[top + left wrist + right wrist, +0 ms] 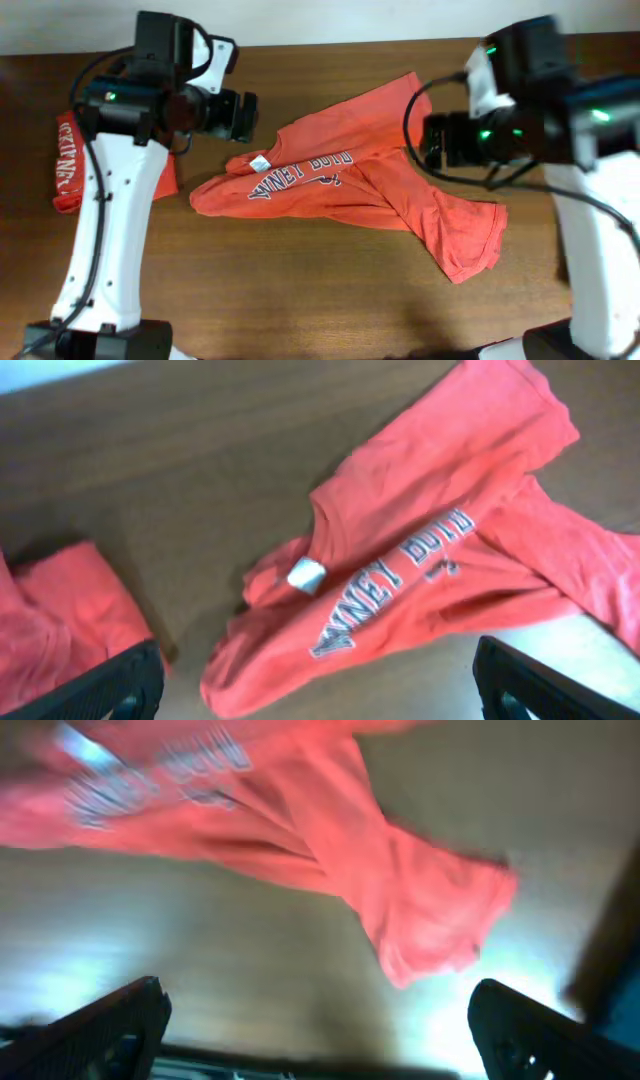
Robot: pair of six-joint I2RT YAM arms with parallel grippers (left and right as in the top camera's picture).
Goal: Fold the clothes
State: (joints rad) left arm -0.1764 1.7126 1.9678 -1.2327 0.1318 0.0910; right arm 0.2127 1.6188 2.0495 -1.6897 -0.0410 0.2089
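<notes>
While left pincer [316,682] at 10 o'clock and right pincer [318,1032] at 2 hovered spread and empty, crumpled T-shirt [350,172] lay unflattened on table [300,295]; next, likely: pinch hems, pull flat.

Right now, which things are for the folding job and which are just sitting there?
For the job:
- spread-out orange T-shirt
- folded orange T-shirt, partly under the left arm

Just there:
- wooden table
- white strip beyond the table
</notes>
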